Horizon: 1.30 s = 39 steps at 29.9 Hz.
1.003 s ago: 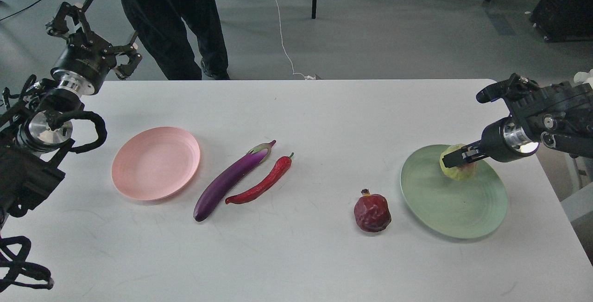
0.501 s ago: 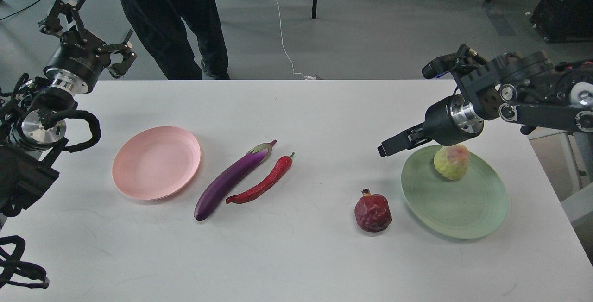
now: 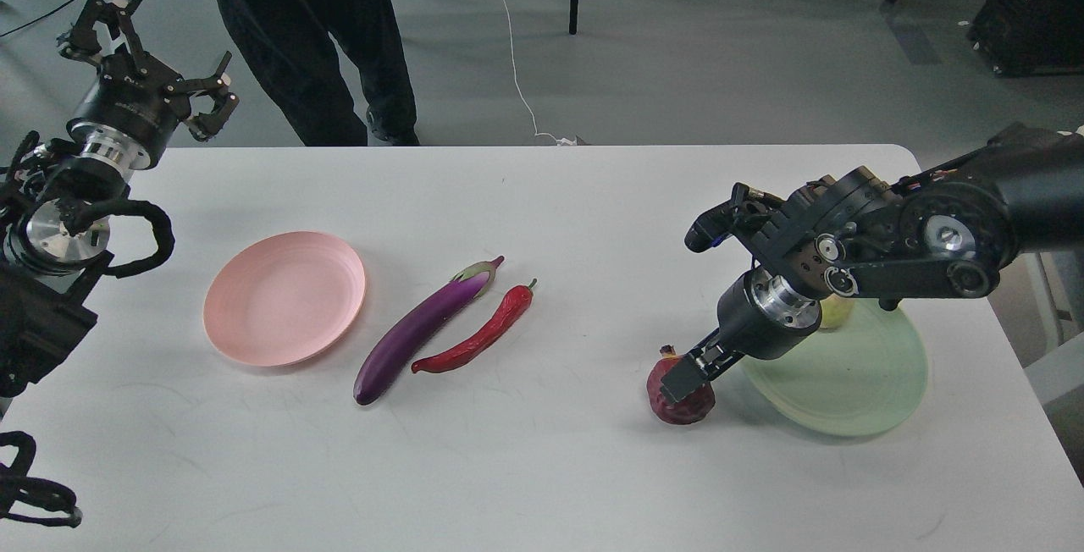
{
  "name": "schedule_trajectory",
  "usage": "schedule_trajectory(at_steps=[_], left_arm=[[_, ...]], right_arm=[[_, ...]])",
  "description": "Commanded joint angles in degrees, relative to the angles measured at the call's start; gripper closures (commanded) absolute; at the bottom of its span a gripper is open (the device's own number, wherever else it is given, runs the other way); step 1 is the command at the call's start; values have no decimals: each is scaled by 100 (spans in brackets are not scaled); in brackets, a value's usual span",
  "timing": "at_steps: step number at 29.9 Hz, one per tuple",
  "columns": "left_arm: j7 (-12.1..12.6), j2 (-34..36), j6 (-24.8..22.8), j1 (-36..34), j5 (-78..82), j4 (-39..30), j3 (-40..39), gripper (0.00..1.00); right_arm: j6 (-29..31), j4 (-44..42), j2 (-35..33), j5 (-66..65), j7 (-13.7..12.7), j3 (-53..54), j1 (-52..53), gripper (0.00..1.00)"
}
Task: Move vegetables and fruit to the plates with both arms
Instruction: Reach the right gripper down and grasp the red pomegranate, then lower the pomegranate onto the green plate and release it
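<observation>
Down at the pomegranate (image 3: 680, 397), the right gripper (image 3: 688, 372) covers its top; whether it grasps, I cannot tell. Green plate (image 3: 855, 383) sits at its 3 o'clock. Left gripper (image 3: 140, 44) hangs released at the table's 10 o'clock corner.

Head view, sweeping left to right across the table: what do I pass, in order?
Pink plate → eggplant → chili pepper → pomegranate, with the right gripper down on it → green plate. The yellow-green fruit on that plate is mostly hidden behind the arm, so I leave it out.
</observation>
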Motion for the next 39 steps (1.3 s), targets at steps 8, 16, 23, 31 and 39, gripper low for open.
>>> schedule_trajectory(at_steps=[8, 16, 23, 31, 39], left_arm=[[-6, -7, 8, 165, 0, 24, 5, 2], [-6, 63, -6, 174, 9, 24, 5, 2], [-6, 81, -6, 174, 0, 24, 5, 2], [-6, 63, 17, 165, 18, 16, 22, 2], [64, 46, 8, 122, 26, -28, 22, 2]], right_arm=[[-366, -341, 278, -35, -42, -16, -272, 26], [-366, -341, 260, -27, -25, -25, -202, 49], [-366, -245, -468, -851, -16, -16, 554, 51], [-375, 370, -1532, -1634, -60, -261, 502, 49], [-428, 362, -2367, -2189, -113, -262, -33, 33]])
